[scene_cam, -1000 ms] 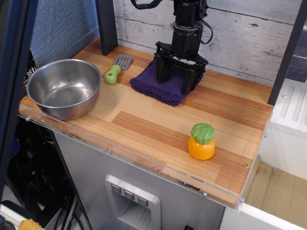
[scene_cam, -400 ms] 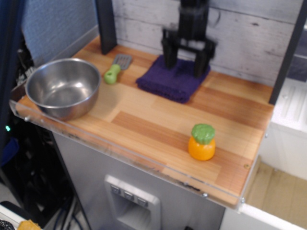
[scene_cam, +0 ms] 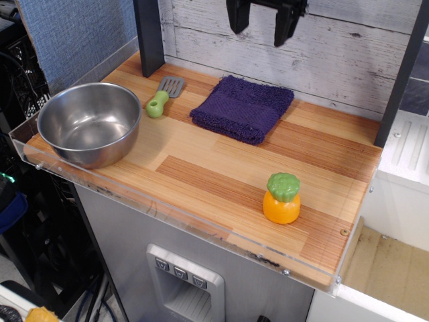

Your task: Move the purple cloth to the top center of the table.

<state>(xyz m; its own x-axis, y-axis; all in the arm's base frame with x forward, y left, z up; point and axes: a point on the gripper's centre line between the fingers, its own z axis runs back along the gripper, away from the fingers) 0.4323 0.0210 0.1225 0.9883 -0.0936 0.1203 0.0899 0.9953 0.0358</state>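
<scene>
whitewashed wooden boards back this scene, and in front of them sits the table (scene_cam: 221, 181), striped planks of light and reddish-brown wood with a clear acrylic rim running along the near and left edges. up at the very top of the frame hangs the gripper (scene_cam: 262, 19), black, only its lower end in view, two fingers pointing down with a plain gap between them, spread apart and holding nothing at all. it's well above the wood, clear of everything. below it, the purple cloth (scene_cam: 242, 108) lies flat on the table at the back, near the middle of the far edge, close to the wall boards, roughly square with one corner angled toward the viewer and its near edge folded thick. just to the left of the cloth, not touching, is a small spatula (scene_cam: 165, 96) with a green handle and a grey slotted blade pointing toward the wall. further left, at the near-left corner, a steel bowl (scene_cam: 89, 123) sits upright, close against the acrylic rim. over on the right near side stands an orange toy with a green top (scene_cam: 282, 198), upright, well apart from the cloth. a dark post (scene_cam: 149, 35) rises at the back left.
</scene>
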